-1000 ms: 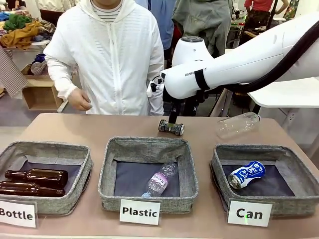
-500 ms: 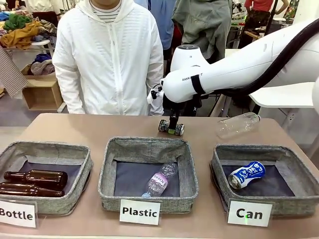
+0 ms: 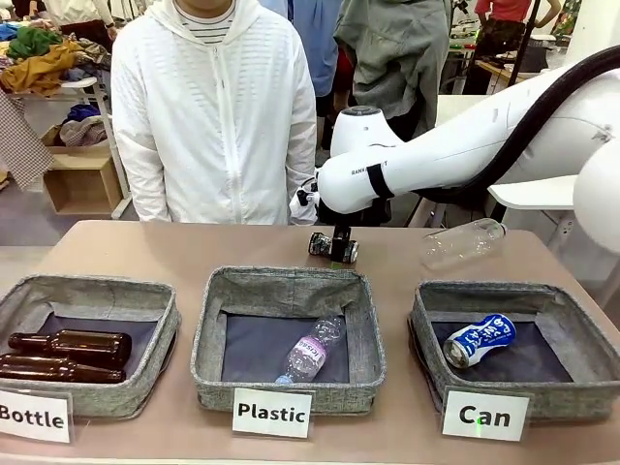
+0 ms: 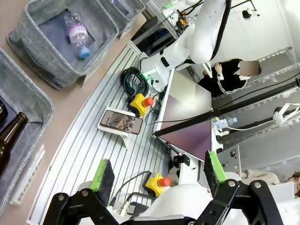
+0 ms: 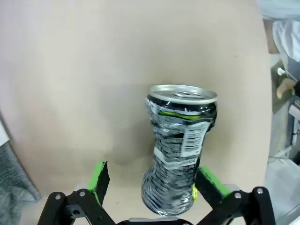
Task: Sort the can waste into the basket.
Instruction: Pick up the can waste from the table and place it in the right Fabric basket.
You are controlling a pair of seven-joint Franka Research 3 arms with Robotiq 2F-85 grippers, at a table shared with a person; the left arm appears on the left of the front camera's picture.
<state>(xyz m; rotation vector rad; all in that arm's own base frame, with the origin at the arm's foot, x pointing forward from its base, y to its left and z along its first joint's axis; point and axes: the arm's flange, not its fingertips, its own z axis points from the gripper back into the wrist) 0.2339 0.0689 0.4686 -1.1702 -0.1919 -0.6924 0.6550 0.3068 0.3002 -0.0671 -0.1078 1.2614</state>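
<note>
On the desk's point(image 3: 145, 247) far side, right end effector point(image 5: 153, 182) spread around the lying black can point(image 5: 180, 154). Left end effector point(image 4: 157, 176) spread, empty. Blue can point(image 3: 480, 339) in Can basket point(image 3: 572, 397).

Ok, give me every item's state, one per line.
black can: dented, on its side on the table, ungripped.
blue and white can: dented, lying in the Can basket.
right gripper: open around the black can.
left gripper: open, empty.
loose clear bottle: lying on the table.
Plastic basket: one bottle inside.
Bottle basket: two brown bottles inside.
</note>
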